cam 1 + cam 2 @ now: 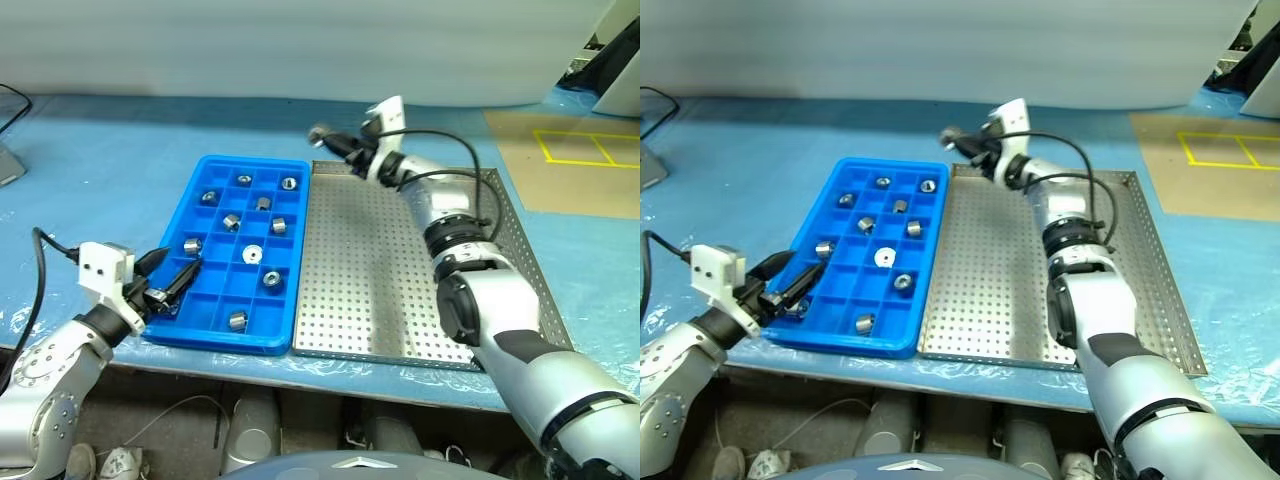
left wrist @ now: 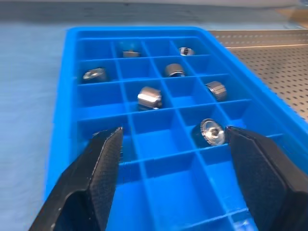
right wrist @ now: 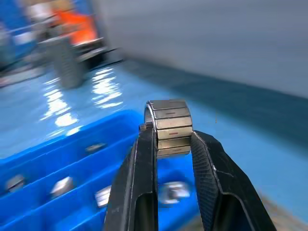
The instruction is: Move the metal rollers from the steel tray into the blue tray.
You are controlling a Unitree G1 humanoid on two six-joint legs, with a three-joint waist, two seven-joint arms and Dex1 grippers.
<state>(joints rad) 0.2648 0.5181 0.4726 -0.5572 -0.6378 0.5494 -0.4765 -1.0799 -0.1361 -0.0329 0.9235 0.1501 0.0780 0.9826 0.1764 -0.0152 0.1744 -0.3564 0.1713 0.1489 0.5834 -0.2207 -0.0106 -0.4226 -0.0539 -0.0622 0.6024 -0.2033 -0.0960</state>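
Left end effector (image 1: 172,278) at the near-left corner of the blue tray (image 1: 213,335), fingers spread wide, holding nothing; left wrist view shows its two black fingers (image 2: 101,168) either side of the tray's near compartments, detail the head views lack. One roller behind the left finger is partly hidden, only an edge shows. Metal rollers (image 1: 238,320) sit one per compartment in the blue tray, about ten counted from the head views; wrist view catches seven or so, some lying on their sides, some hole-up, far ones hard to read. Steel tray (image 1: 360,330) just right of the blue tray, rims touching or nearly so, cannot tell which; its perforated floor shows no rollers, though the right arm covers the right half. Both trays on the blue-covered bench (image 1: 100,180). Right end effector (image 1: 333,140) raised over the far edge where the two trays meet, clamped on one roller (image 3: 168,126); right wrist view shows the fingers pinching its flat faces with the ridged side facing the camera, blue tray below and blurred. From the head views that roller is just a small grey blob at the fingertips
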